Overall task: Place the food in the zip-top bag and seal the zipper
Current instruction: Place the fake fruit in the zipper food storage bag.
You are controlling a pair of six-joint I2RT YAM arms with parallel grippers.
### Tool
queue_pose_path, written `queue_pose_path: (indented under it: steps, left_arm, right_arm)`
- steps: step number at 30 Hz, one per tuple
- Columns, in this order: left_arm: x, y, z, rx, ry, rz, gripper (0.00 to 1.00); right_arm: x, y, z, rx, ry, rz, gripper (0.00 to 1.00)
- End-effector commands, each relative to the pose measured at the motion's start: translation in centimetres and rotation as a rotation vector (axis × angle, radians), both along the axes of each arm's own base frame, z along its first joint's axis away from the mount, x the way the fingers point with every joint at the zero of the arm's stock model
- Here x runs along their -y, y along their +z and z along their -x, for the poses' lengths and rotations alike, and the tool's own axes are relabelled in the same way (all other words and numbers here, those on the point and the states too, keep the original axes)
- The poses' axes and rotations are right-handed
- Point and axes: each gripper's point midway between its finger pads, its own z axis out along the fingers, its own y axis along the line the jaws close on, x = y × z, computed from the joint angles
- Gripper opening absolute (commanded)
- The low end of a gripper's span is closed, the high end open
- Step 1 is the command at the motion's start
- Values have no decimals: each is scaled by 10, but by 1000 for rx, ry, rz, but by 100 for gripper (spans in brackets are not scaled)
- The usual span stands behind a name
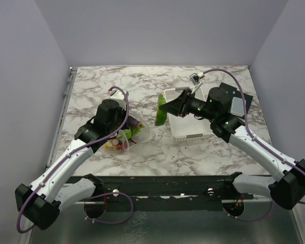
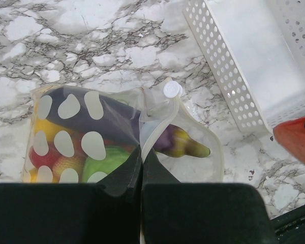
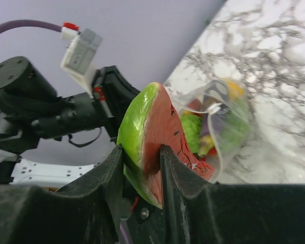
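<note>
Clamped in right gripper, watermelon slice looks light, hard, slick. Closed tight, left gripper pinches limp zip-top bag by its mouth edge.

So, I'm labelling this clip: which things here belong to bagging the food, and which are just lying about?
Part of the job: zip-top bag, pinched by the left tool; toy food inside it, eggplant included; watermelon slice, held in the right tool.
Just lying about: white perforated basket; marble table.
</note>
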Motion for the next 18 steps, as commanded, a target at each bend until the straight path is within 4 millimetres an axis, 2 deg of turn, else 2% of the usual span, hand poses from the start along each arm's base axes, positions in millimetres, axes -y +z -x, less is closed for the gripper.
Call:
queue_pose_path:
  steps: [1, 10, 18]
  left_arm:
    - [2, 16, -2, 39, 20, 46, 0]
    - [4, 38, -2, 68, 53, 134, 0]
    - [4, 57, -2, 75, 103, 213, 0]
  right_arm:
    - [-26, 31, 19, 34, 110, -158, 18]
    - [-72, 29, 35, 13, 162, -232, 17]
    - [-76, 29, 43, 18, 151, -315, 17]
